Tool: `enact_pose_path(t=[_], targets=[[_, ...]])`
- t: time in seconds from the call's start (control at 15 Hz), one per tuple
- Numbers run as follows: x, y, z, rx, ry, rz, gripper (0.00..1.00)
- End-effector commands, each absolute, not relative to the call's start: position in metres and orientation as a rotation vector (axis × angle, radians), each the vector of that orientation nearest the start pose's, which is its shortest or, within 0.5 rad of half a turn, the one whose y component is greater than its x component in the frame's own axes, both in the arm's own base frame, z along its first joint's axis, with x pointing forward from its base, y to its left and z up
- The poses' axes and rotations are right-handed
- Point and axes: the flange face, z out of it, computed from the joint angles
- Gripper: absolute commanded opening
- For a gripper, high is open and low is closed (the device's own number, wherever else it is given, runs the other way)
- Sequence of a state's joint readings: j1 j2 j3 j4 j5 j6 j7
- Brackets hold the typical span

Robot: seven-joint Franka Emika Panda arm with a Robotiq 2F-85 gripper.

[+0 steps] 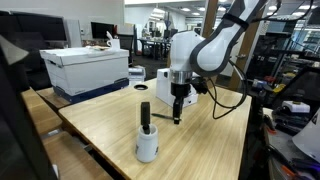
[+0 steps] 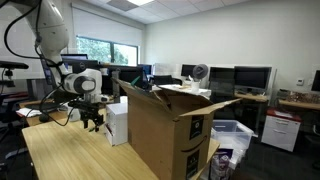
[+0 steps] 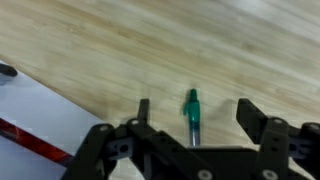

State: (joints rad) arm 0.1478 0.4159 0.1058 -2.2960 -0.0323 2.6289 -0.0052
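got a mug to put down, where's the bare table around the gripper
Bare wood runs from the white cup across the table to its edge on the picture's right in an exterior view, and between that cup and the white box. It is bare under the gripper, except where a green marker shows between its open fingers.

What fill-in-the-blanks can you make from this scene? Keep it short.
In the wrist view, the marker between the fingers of the gripper is ____ in colour.
The gripper is ____, its fingers clear of the marker.
In an exterior view, the cup with a thick black object standing in it is ____.
The table is made of ____.
Missing words: green; open; white; wood.
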Motion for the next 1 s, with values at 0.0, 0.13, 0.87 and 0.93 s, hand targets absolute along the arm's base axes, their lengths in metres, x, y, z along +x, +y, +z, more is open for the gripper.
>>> enact_pose_path(t=[0.0, 0.13, 0.87, 0.93], targets=[[0.501, 0.127, 0.152, -3.088, -0.435, 0.141, 0.76], [0.498, 0.126, 0.152, -3.087, -0.430, 0.143, 0.70], [0.481, 0.124, 0.165, -3.113, -0.400, 0.092, 0.06], [0.478, 0.123, 0.165, -3.113, -0.404, 0.096, 0.05]])
